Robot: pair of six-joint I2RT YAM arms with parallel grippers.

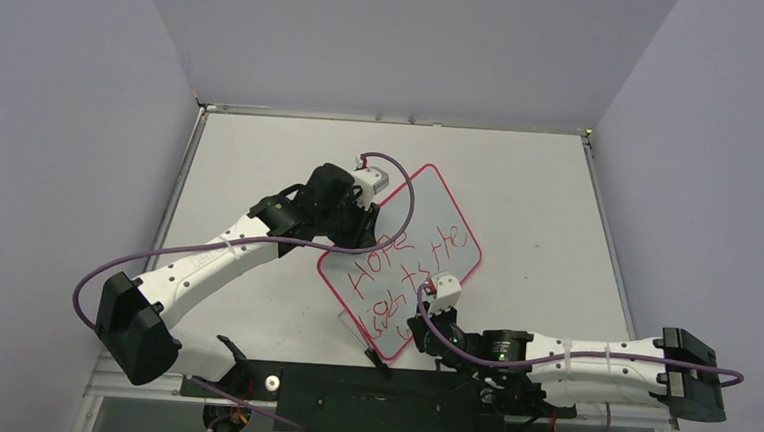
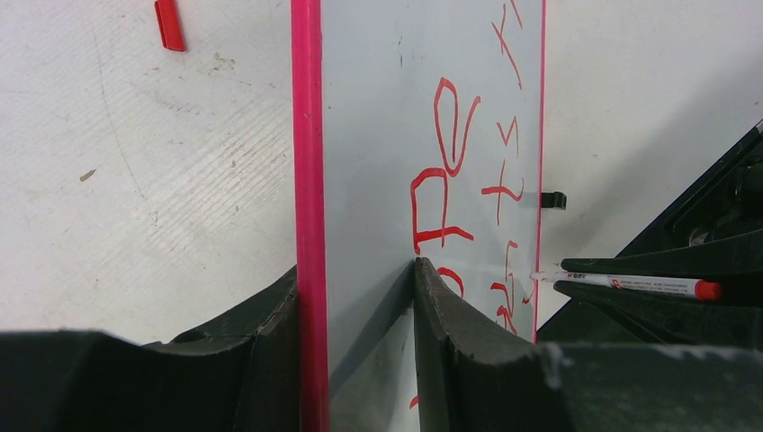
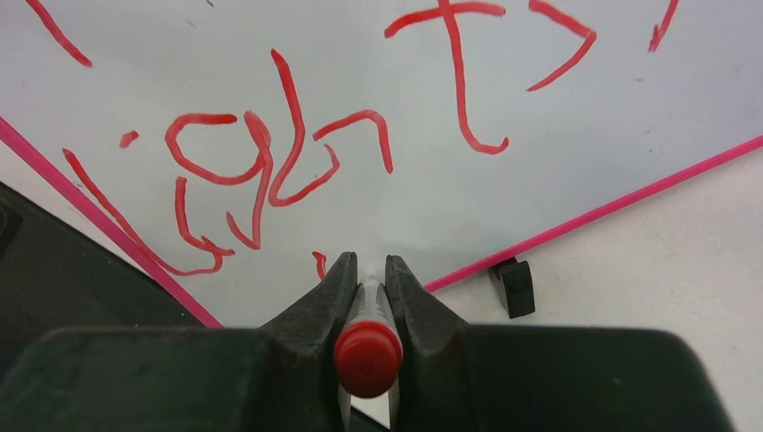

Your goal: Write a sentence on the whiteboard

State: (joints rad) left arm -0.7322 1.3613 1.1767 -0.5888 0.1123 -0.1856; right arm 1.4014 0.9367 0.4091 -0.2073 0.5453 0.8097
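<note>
Writing looks partway: sentence (image 1: 395, 272) fills two lines on whiteboard (image 1: 438, 219), third barely begun; left pincer (image 2: 355, 270) clamps its rim, right pincer (image 3: 369, 265) clamps marker (image 3: 367, 353).

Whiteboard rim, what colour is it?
The whiteboard rim is bright pink, clearest in the left wrist view.

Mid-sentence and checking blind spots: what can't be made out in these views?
- Marker tip: right wrist view, hidden by the right gripper; contact with the board unclear.
- Sentence, last line: top view, covered by the right arm, too small.
- Board's gripped end: left wrist view, behind the left gripper.
</note>
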